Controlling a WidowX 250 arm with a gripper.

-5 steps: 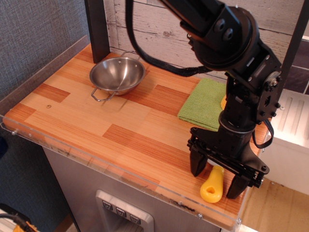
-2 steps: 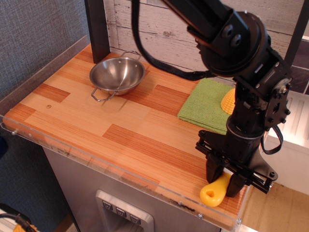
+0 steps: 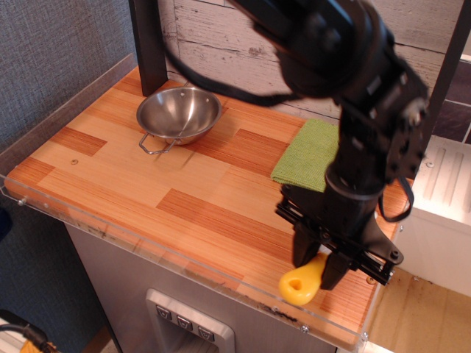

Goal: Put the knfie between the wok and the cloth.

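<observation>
Item one, the hand [image 3: 318, 263]: your fingers are closed narrow on the knife [image 3: 302, 282], gripping it where the handle meets the blade so the yellow handle with its hole sticks out toward the bench's front edge. The blade itself is hidden behind the fingers. Whether the knife is clear of the bench [image 3: 147, 176] or just grazing it, you cannot tell from this view.

Item two, the cloth [image 3: 310, 154]: green, folded, lying behind the hand and partly covered by the arm.

Item three, the wok [image 3: 179, 115]: empty, well to the left of the cloth, near the back wall.

Item four, the gap: bare wood lies between wok and cloth, open to receive the knife.

Judgement: holding the knife near its middle probably leaves the handle free to touch down first. You have the carry to that gap left to do.
</observation>
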